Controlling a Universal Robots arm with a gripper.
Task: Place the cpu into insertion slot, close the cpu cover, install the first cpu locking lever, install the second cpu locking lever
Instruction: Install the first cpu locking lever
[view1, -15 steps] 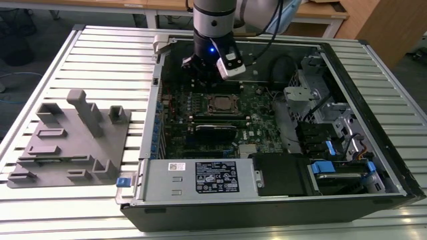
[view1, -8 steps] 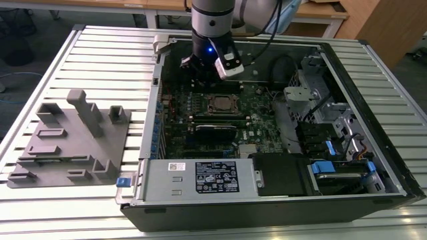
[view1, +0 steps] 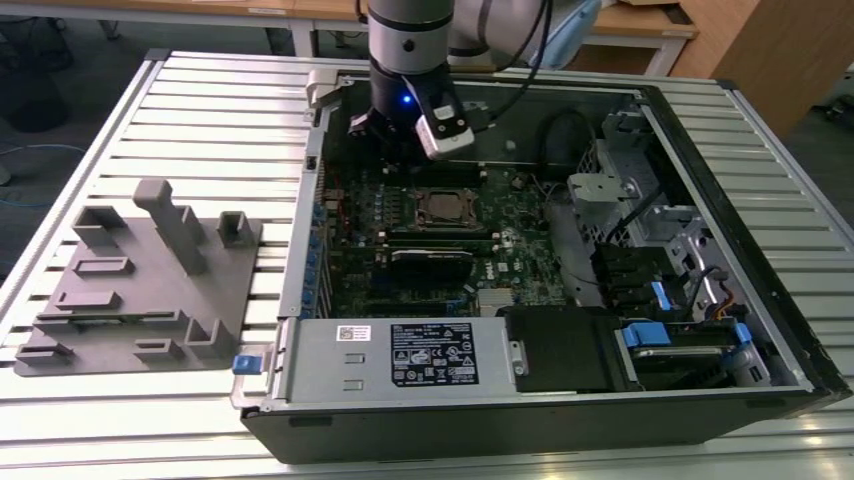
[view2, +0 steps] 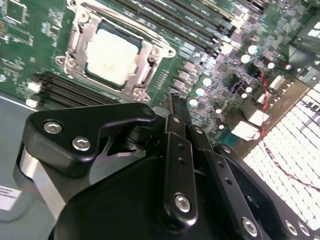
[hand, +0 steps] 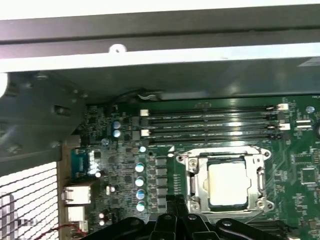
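1. Inside the open computer case (view1: 747, 250), laid on its side on the slatted desk (view1: 200, 90): motherboard (view1: 360, 240) facing up, hence reachable from above.
2. Seated in the insertion slot (hand: 202, 186): the cpu (hand: 227, 184), flat, pale metal top upward, square to the socket.
3. Lowered over it: the cpu cover (hand: 225, 152), lying flat, its cut-out framing the chip's top. Judged to be pressing on the chip's margins to hold it down.
4. Along the frame's sides: thin locking levers (hand: 260, 176), lying low. Cannot tell whether hooked under their catches.
5. Just beside the socket, next to the row of capacitors (hand: 140, 180): gripper (view2: 175, 102) with fingers together, nothing clamped between them. Probably kept as one narrow tip, suited to pushing a thin lever rather than grasping.
6. Beyond the socket: long memory slots (hand: 210, 122), untouched.
7. At the exterior view's left, close beside the case: grey fixture block (view1: 147, 290) resting on the desk.
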